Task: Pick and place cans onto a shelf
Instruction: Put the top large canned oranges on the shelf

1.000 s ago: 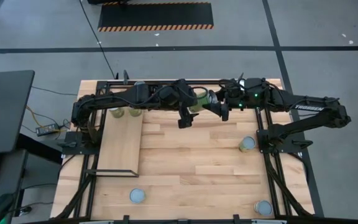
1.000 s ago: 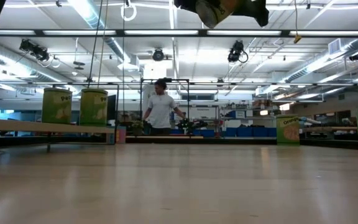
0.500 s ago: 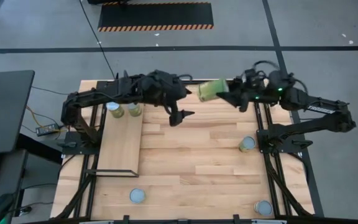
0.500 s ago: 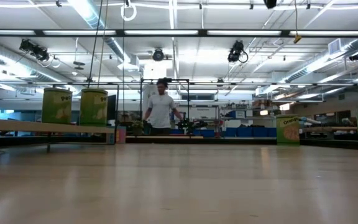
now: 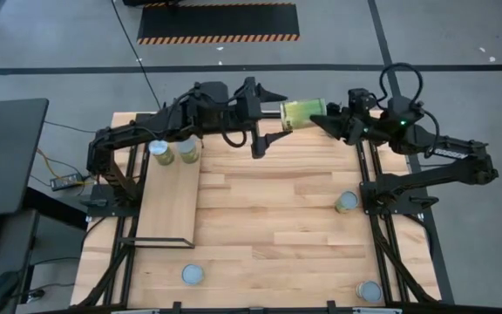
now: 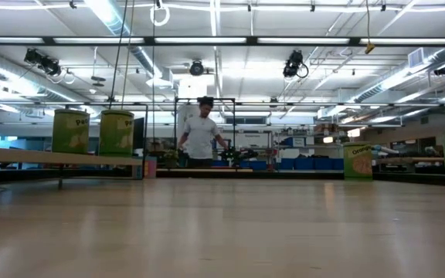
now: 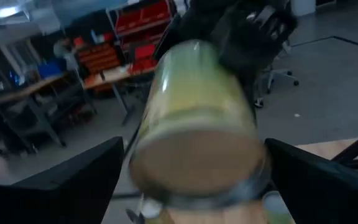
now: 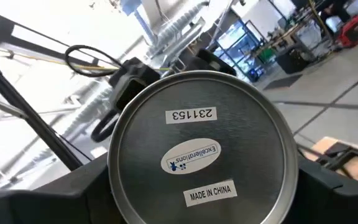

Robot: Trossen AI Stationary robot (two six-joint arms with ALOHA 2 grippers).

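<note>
Six cans in all — one (image 5: 301, 112) held in the air, two (image 5: 158, 153) (image 5: 188, 150) on the one shelf (image 5: 169, 205), three (image 5: 347, 201) (image 5: 193, 275) (image 5: 369, 290) on the table (image 5: 277, 218). Two arms — one person (image 6: 201, 137).

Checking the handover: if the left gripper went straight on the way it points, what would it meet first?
Probably the can held sideways by the right gripper; the left gripper, jaws open, faces its end.

Even, bright light falls from above on my table (image 5: 268, 209), with only soft shadows under my arms. At table height, ceiling strip lights (image 6: 207, 40) glare and the near boards blur. My left wrist picture smears the can (image 7: 197, 124); my right wrist shows its end (image 8: 202, 155) sharp.
</note>
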